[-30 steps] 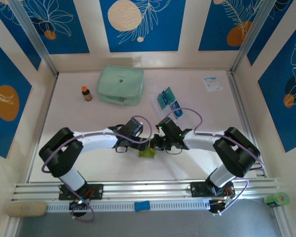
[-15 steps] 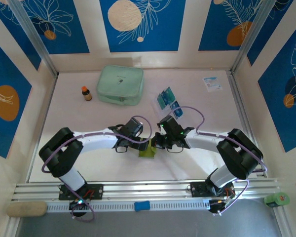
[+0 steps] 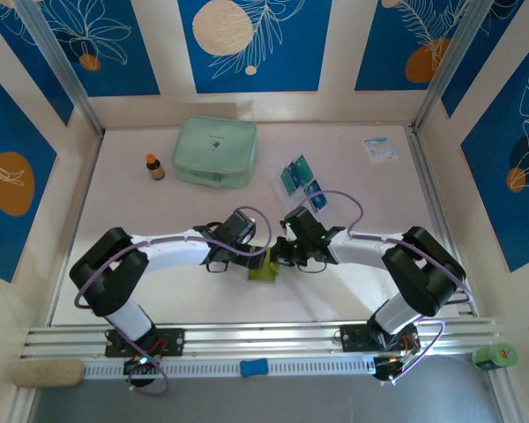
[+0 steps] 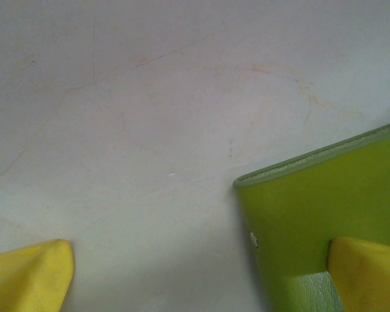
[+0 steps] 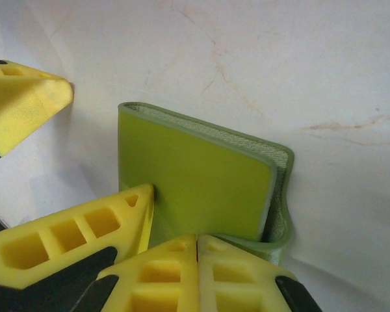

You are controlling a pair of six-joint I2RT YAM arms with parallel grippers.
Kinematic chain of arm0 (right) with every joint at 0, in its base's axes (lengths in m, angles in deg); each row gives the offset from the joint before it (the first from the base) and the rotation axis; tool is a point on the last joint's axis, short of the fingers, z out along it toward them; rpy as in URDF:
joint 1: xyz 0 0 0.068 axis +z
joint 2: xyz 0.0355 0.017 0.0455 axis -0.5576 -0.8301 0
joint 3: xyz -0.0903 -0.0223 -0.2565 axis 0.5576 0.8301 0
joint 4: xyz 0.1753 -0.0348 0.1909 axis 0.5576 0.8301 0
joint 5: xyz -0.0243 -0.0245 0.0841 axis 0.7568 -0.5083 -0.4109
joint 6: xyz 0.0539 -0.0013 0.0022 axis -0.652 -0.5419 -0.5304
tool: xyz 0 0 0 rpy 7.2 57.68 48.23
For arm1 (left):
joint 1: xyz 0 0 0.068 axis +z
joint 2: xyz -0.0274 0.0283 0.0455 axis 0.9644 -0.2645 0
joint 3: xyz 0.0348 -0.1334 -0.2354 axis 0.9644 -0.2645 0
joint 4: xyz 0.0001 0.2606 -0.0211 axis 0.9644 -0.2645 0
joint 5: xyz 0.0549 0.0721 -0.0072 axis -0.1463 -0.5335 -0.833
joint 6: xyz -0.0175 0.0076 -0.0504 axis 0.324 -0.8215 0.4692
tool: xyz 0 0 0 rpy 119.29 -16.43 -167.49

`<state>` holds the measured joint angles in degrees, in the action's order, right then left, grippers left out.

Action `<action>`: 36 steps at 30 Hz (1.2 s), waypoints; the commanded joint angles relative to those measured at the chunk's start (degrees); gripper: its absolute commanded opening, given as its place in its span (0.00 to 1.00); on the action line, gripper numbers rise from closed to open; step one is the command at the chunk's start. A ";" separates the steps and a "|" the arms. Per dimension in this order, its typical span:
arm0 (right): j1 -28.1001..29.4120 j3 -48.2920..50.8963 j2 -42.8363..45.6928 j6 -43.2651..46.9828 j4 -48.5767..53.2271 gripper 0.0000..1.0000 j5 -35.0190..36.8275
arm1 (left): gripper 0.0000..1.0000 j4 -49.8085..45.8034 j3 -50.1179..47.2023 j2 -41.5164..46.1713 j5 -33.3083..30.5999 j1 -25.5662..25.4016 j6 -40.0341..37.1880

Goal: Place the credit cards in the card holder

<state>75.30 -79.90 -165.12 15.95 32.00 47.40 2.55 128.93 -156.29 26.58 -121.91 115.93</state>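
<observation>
Pale table (image 3: pixel 132 207) holding card holder (image 3: pixel 264 270), seemingly empty, credit cards (image 3: pixel 300 181) waiting well behind it, left gripper (image 4: pixel 195 266) jaws wide apart with one finger on it, right gripper (image 5: pixel 196 250) jaws together at its edge.

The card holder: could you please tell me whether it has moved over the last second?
No. In the top view the card holder keeps the same spot relative to the mint pouch and the near rail.
</observation>
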 commanded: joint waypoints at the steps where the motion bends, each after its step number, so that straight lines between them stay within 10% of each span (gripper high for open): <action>1: 1.53 -0.14 -1.49 -0.33 -0.41 0.00 -0.67 | 1.00 -0.98 -2.09 -2.36 1.43 0.22 -0.18; 36: 0.25 -0.88 0.37 0.36 0.58 0.00 0.48 | 1.00 -0.95 -2.27 -2.45 1.54 0.22 -0.18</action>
<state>75.78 -79.48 -163.52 15.58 32.63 49.21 2.64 128.84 -156.26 26.58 -121.91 115.93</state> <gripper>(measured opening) 0.054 0.998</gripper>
